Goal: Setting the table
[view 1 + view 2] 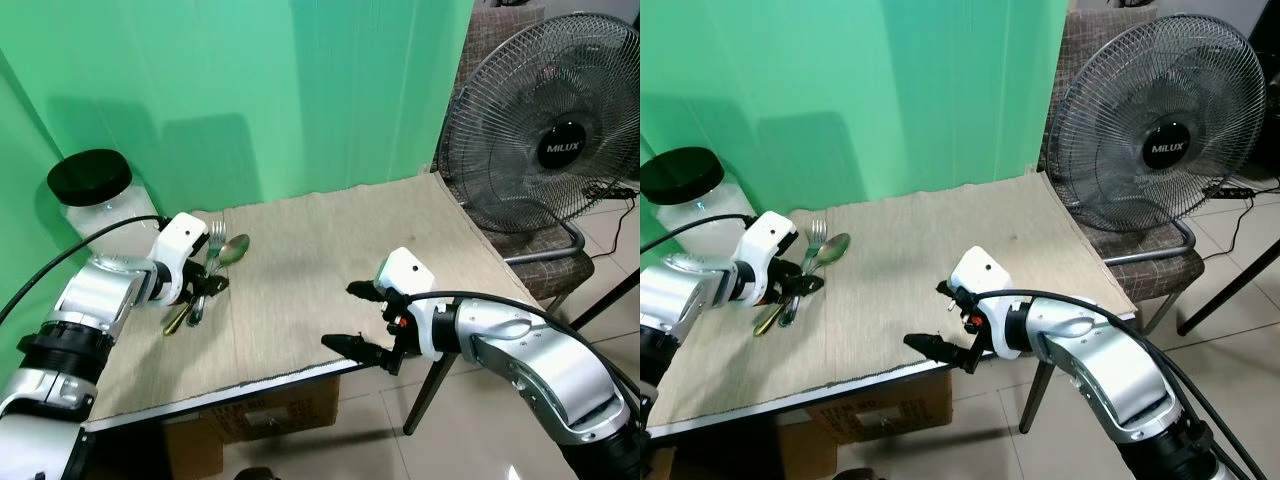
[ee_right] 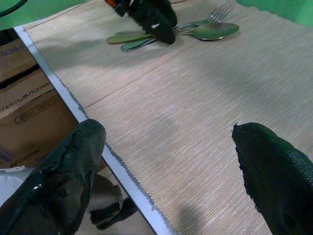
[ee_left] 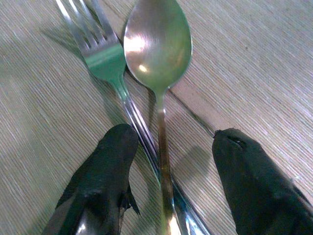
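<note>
Green backdrop, woven mat on the tabletop (image 1: 330, 260): your left end effector (image 3: 168, 183) sits released astride the fork (image 3: 105, 61) and spoon (image 3: 157, 46) handles, probably to pinch both, while your right end effector (image 1: 362, 318) waits released near the front edge.

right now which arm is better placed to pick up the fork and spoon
Left. The left claw is open and straddles the handles of the silver metal fork and gold-coloured metal spoon; the right claw hangs open at the table's near edge.
</note>
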Available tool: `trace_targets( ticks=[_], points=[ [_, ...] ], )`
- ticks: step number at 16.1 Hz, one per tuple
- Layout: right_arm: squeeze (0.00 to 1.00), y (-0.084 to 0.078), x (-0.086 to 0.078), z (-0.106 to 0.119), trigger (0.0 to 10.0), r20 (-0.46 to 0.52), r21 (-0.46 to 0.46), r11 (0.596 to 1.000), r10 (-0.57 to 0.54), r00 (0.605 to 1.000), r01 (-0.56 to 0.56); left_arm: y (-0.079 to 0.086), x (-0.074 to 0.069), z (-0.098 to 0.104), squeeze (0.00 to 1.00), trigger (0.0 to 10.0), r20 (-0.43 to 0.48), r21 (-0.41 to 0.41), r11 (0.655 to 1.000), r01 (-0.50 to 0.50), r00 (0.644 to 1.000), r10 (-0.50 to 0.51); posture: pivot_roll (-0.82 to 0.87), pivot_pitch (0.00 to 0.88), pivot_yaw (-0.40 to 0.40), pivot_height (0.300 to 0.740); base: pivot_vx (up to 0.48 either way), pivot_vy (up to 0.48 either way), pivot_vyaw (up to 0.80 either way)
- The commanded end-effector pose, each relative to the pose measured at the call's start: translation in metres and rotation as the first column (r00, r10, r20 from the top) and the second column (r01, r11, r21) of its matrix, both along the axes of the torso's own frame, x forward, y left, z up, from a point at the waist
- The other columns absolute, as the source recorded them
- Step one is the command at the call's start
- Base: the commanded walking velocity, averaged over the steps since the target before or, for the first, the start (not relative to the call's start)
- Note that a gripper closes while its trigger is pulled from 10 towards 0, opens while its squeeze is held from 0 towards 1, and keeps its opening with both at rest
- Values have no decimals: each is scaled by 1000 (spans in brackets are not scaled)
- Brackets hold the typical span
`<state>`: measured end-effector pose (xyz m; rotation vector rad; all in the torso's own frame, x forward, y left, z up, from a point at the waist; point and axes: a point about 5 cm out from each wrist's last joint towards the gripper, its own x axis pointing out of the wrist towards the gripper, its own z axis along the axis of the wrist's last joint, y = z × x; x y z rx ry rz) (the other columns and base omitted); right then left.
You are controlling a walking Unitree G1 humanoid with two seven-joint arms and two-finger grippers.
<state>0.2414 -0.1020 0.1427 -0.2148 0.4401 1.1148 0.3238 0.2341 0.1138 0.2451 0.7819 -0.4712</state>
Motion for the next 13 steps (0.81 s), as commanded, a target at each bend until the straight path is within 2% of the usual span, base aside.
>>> trace_targets(
  ticks=[1,8,13],
  points=[
    [0,0,-1,1,10000,3,-8,1000,15,1000,-15,-1,3,1,0,0,5,9,1000,10,1000,-10,42,0,62,740,0,0,0],
    [0,0,-3,0,10000,5,-11,1000,12,1000,-12,2,3,-11,0,0,-30,38,999,19,999,-18,37,0,71,740,0,0,0],
    [0,0,-4,-1,10000,5,-18,1000,17,1000,-17,4,-2,-23,0,0,-77,49,998,32,997,-28,35,0,70,740,0,0,0]
  ],
)
